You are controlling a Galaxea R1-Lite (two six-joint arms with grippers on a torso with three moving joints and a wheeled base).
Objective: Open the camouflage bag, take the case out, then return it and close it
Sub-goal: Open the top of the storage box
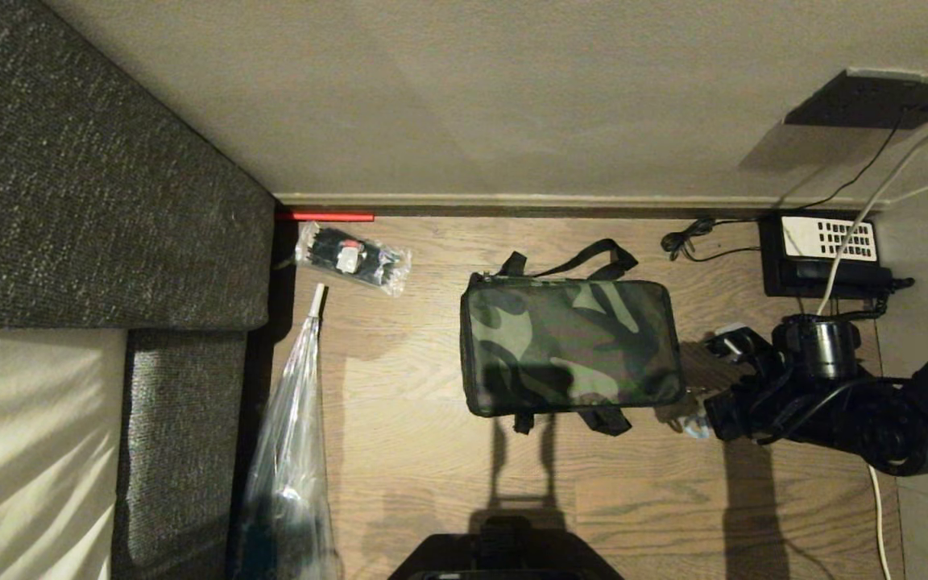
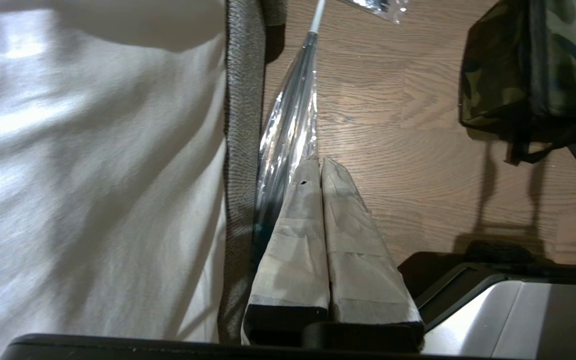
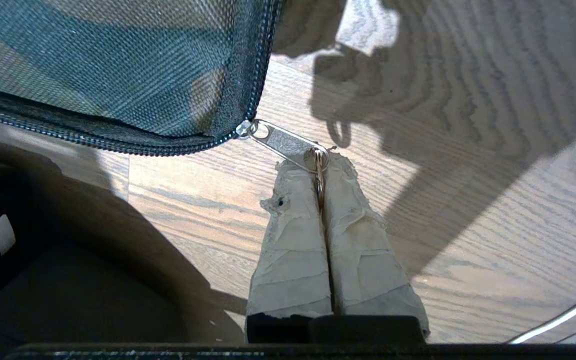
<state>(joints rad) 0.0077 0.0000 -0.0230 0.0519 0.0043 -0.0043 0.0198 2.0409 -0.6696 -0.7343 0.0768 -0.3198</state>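
While the camouflage bag (image 1: 569,346) lies lengthwise left-to-right, right gripper (image 3: 319,167) jaws pinch its zipper pull (image 3: 283,141).

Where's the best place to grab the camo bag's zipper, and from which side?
By the ring on the metal pull tab, from the bag's right-hand corner nearest the robot. The tab sticks out flat from the slider at that corner, clear of the fabric. The right gripper is already shut on the ring there, its fingers at a steep angle to the tab.
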